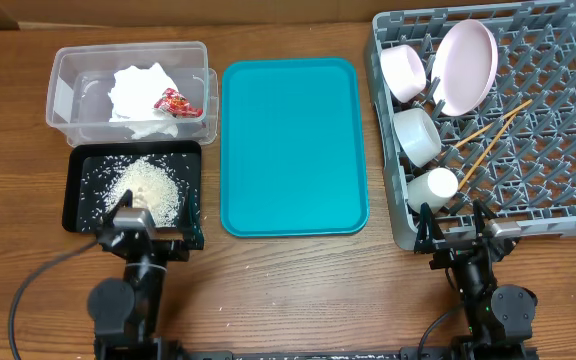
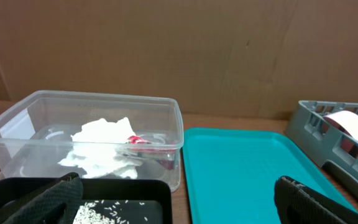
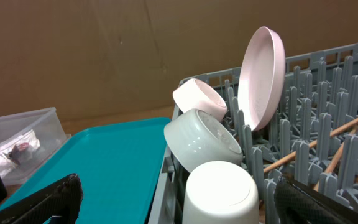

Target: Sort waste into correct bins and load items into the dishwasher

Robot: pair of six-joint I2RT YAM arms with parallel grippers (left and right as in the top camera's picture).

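The grey dish rack point(image 1: 558, 130) at the right holds the pink plate point(image 1: 465, 66), a small pink bowl point(image 1: 403, 72), a pale bowl point(image 1: 418, 135), a white cup point(image 1: 433, 187) and two chopsticks point(image 1: 488, 140). The clear tub point(image 1: 73, 85) holds the crumpled napkin point(image 1: 138, 95) and the red-and-white wrapper point(image 1: 175, 101). The black tray point(image 1: 80, 170) holds rice point(image 1: 148, 185). My left gripper point(image 1: 146, 232) is open and empty at the black tray's front edge. My right gripper point(image 1: 465, 232) is open and empty at the rack's front edge, the cup point(image 3: 219, 193) just ahead.
A teal serving tray point(image 1: 293, 145) lies between the bins and the rack; it also shows in the left wrist view point(image 2: 247, 174) and the right wrist view point(image 3: 98, 168). A cardboard wall stands behind the table.
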